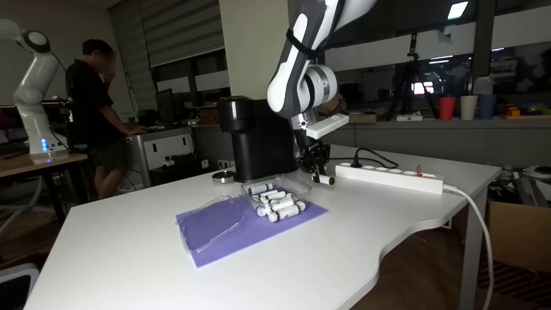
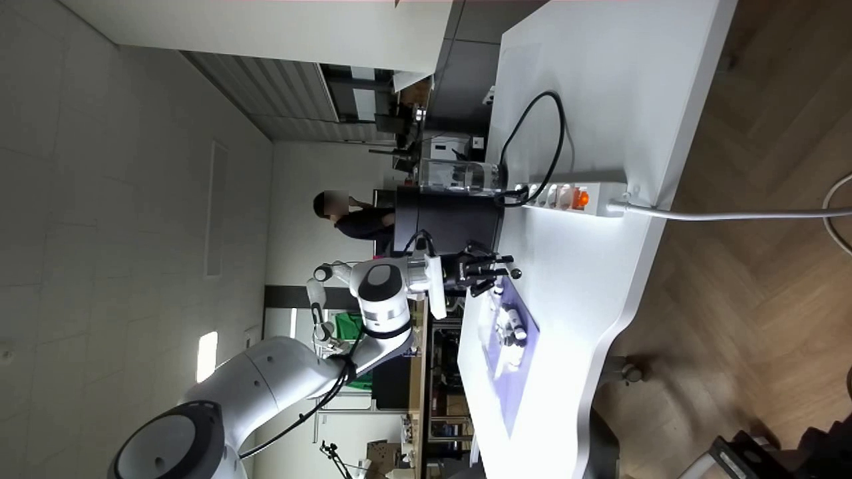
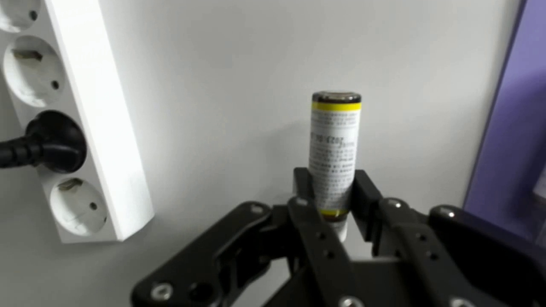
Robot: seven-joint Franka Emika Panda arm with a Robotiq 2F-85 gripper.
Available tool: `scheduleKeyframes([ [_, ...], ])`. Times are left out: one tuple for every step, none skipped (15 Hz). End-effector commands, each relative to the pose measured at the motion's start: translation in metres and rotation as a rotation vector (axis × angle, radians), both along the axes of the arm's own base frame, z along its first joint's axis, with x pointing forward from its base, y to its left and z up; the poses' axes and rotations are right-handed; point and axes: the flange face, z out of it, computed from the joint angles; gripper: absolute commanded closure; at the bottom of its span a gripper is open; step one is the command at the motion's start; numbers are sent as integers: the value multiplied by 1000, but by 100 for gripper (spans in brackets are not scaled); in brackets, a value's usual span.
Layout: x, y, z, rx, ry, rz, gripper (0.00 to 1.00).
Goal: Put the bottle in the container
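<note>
- Wrist view: bottle [image 3: 335, 147] clasped by claw [image 3: 333, 186] near white end, dark end directed to 12 o'clock.
- There, from bottle: power strip [image 3: 104, 128] seen at 9 o'clock, purple sheet [image 3: 512, 132] at 3.
- In an exterior view: clear container [image 1: 298, 184] placed at 8 o'clock from claw.

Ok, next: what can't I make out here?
Held bottle, wrist view: the jaws hide part of its white end; its fine print is too blurred to read.
Pale thing, wrist view: cut off by the right edge.
Exact number of bottles in the clear container, in an exterior view: they overlap each other.
Base of the working arm, both exterior views: cut off by the frame edge.
Person's face, both exterior views: blurred.
</note>
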Motion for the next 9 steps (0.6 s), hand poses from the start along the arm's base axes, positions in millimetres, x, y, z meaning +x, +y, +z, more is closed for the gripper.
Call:
scheduleKeyframes([
  [9,4,54,28,-49,40,93],
  [7,10,63,53,-60,66,93],
  [7,16,71,69,-68,89,93],
  [6,22,78,87,-72,110,93],
  [3,31,84,110,-66,130,93],
  [0,39,88,134,-55,149,93],
  [-4,47,91,161,-47,169,93],
  [-8,55,92,183,-37,184,93],
  [-12,63,92,203,-30,198,93],
])
